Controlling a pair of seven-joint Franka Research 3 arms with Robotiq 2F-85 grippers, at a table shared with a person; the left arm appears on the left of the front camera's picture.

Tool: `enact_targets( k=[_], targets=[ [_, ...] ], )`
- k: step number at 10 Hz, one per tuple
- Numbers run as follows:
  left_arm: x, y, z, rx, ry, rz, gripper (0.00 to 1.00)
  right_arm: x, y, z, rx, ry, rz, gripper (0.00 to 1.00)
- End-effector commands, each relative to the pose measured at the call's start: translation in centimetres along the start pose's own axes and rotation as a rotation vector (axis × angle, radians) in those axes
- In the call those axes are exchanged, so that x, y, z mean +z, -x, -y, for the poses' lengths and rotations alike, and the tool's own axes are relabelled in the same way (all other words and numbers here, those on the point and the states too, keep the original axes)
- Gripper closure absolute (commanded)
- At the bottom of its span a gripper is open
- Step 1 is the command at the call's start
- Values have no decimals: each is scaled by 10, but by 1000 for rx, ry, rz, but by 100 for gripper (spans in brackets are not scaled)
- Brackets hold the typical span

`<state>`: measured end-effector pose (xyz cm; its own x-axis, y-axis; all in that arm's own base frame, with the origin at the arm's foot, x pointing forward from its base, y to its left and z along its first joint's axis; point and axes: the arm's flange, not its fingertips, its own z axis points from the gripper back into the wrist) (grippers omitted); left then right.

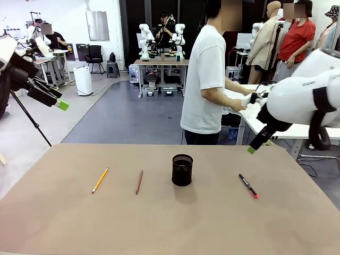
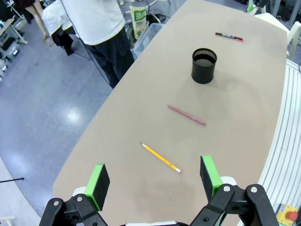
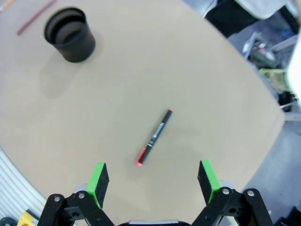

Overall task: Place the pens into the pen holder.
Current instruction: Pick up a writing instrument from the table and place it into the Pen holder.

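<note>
Three pens lie flat on the brown table (image 1: 64,223): an orange-yellow pencil (image 1: 99,180) at the left, a reddish-brown one (image 1: 139,181) beside it, and a black pen with red ends (image 1: 248,186) at the right. Between the brown one and the black one stands the black mesh pen holder (image 1: 182,170), upright with nothing in it. My left gripper (image 1: 59,103) hangs open high off the table's left edge, over the yellow pencil (image 2: 161,157) in its wrist view. My right gripper (image 1: 252,149) is open above the black pen (image 3: 154,137), well clear of it.
A person in a white T-shirt (image 1: 204,79) stands beyond the far edge, turned toward a white side table (image 1: 249,119) at the right. The holder (image 2: 204,66) and the brown pencil (image 2: 186,115) lie farther along the table from my left gripper (image 2: 154,181).
</note>
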<state>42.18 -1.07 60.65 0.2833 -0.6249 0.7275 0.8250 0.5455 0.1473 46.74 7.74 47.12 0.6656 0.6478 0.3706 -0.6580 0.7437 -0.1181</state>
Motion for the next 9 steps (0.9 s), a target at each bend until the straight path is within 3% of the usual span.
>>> enact_targets(
  k=[1, 6, 9],
  targets=[
    [0, 0, -1, 0, 5, 16, 0, -18, -37, 0, -69, 7, -111, 0],
    [0, 0, -1, 0, 5, 16, 0, -103, -48, -17, -170, 75, -409, 0],
    [0, 0, -1, 0, 5, 16, 0, -126, -16, -6, -290, 8, -390, 0]
  ],
)
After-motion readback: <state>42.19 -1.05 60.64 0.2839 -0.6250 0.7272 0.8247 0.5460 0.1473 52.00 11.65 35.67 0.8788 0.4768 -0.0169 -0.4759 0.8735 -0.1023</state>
